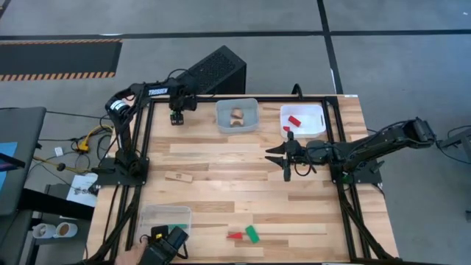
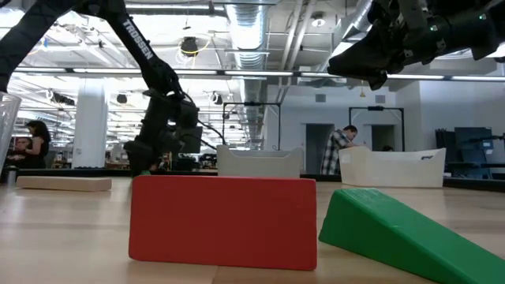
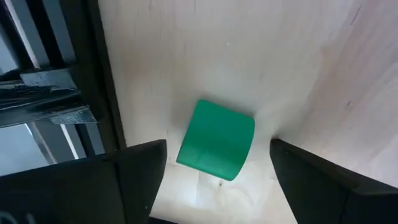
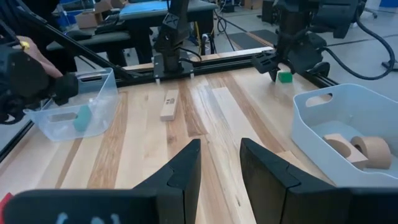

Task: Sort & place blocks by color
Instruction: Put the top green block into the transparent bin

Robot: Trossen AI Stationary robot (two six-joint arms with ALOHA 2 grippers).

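Note:
A small green block [image 3: 216,140] lies flat on the table at the far left. My left gripper [image 1: 176,118] points down over it, open, with one finger on either side of the block and a gap to each; it also shows in the right wrist view [image 4: 281,70]. My right gripper [image 1: 282,160] is open and empty above the table's middle right, pointing toward the left edge. A plain wood bar [image 1: 179,177] lies left of centre. A red block [image 1: 234,235] and a green wedge [image 1: 252,234] lie near the front edge.
Three bins stand on the table: a far-middle one [image 1: 237,126] with wood pieces, a far-right one [image 1: 318,112] with red blocks, and a near-left one [image 1: 154,213] with a green block. A black frame [image 1: 147,140] edges the table. People stand in the room [image 2: 341,150].

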